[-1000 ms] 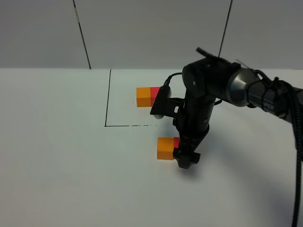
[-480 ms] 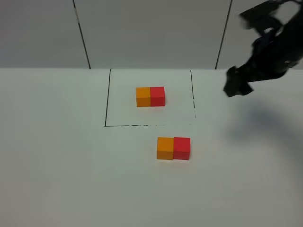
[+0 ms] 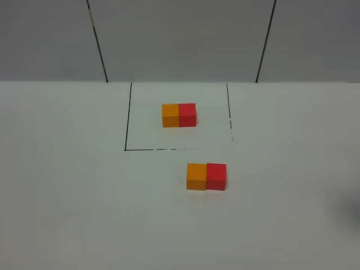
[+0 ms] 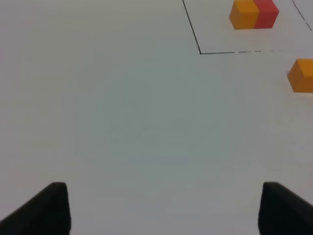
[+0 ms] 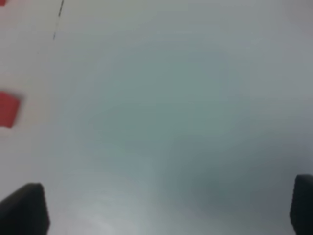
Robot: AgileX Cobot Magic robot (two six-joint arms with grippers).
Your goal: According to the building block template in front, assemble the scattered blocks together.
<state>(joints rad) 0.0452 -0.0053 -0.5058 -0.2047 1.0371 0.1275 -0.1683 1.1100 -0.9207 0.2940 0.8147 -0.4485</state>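
Both of your pincers, left gripper (image 4: 161,208) and right gripper (image 5: 166,208), hang released and empty, fingertips wide apart. Your scattered blocks (image 3: 206,176) sit touching, orange left, red right, just nearer you than the building block template (image 3: 179,115), long axis running left to right, matching it. Neither arm is near. White desk (image 3: 67,197), plain grey wall panels behind.
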